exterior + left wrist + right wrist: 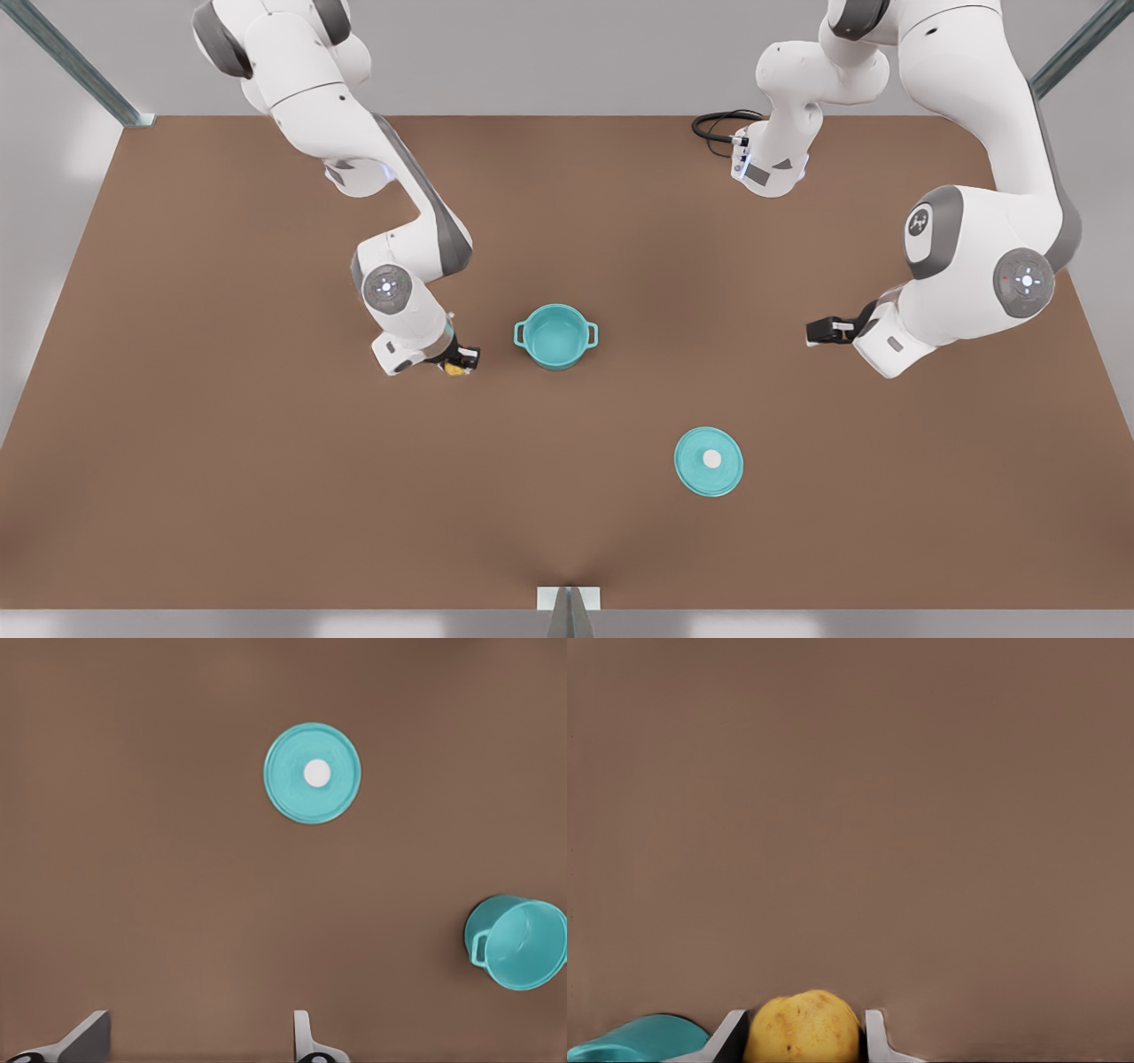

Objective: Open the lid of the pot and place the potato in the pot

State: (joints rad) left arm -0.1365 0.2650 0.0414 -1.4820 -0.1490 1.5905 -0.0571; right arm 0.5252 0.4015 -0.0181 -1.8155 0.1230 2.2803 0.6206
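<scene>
The teal pot [555, 335] stands uncovered near the table's middle, its inside bare [518, 942]. Its edge [638, 1041] also shows in the right wrist view. The pot lid [709, 461], a teal disc with a white knob, lies flat on the table nearer the front edge [312, 773]. My right gripper [459, 358] is just to the front view's left of the pot, shut on the yellow potato [456, 369]. The potato [802, 1032] sits between its fingers [873, 1036]. My left gripper [813, 332] waits open at the front view's right, with nothing between its fingers [306, 1041].
The brown table [266, 496] stretches wide around the pot and lid. A black cable [719, 124] loops at the back edge by one arm's base. A metal bracket [568, 607] stands at the middle of the front edge.
</scene>
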